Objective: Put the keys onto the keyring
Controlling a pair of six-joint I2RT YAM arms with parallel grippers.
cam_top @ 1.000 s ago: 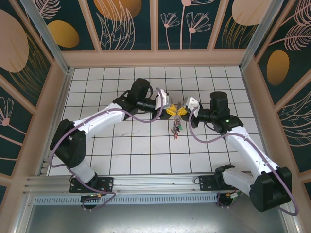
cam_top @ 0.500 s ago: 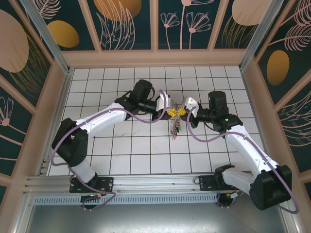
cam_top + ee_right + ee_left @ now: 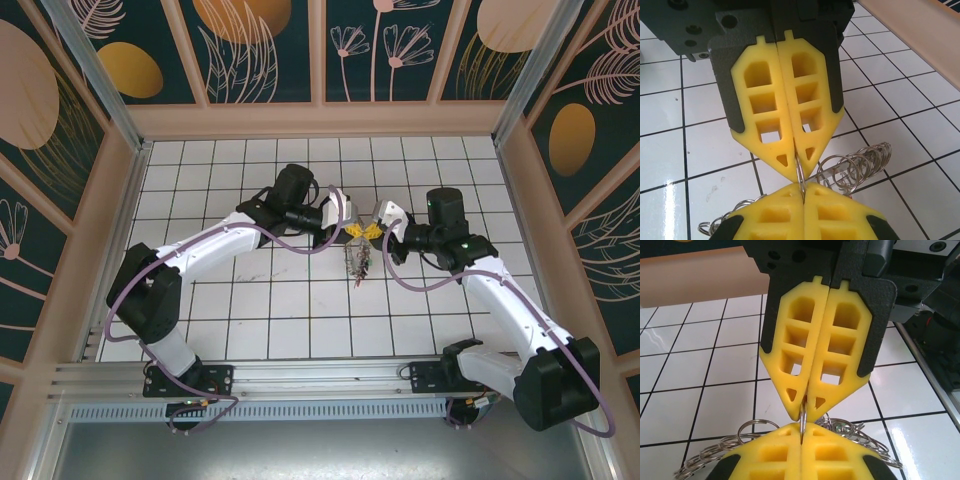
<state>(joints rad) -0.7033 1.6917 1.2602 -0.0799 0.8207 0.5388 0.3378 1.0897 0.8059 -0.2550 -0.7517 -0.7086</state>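
Keys (image 3: 360,262) dangled at 6 o'clock under the pinch. Above, left gripper (image 3: 352,229) and right gripper (image 3: 372,230) met tip-to-tip, both clamped tight on the keyring (image 3: 803,415). Risk: 2 opposing pulls could twist that thin ring free.

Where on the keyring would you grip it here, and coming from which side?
Pinch the thin wire of the keyring on its bare upper stretch, jaws closing across the wire, coming in level from either side. The keys hang bunched below, leaving that stretch free. The left hand and right hand are both shut on it there, tip to tip.
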